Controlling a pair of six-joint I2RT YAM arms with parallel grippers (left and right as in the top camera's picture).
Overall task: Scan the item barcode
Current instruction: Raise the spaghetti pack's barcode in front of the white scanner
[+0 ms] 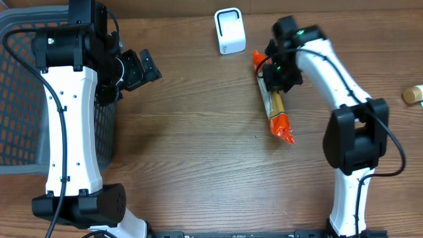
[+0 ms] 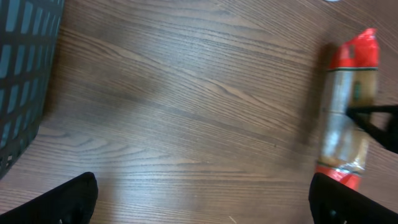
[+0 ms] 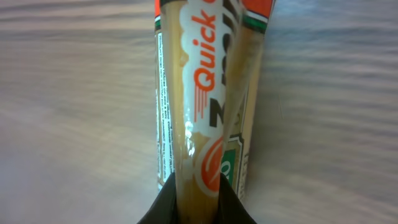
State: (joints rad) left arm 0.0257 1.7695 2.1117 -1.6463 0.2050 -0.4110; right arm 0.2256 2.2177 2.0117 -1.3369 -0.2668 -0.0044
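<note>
One long clear plastic packet with orange ends [image 1: 275,107] is held up off the brown wooden bench [image 1: 198,152], its long axis running away from the white box-shaped scanner [image 1: 229,31]. It is gripped across its width, at the half nearer the scanner, by the closed right end effector [image 1: 279,80]. The left end effector [image 1: 144,66] is held wide open, well apart, so the carry to the scanner is judged the right arm's

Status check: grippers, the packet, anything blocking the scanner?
Right gripper shut on orange-ended packet. Left gripper open, beside the basket. Packet near white scanner, barcode not visible. Nothing between them.
</note>
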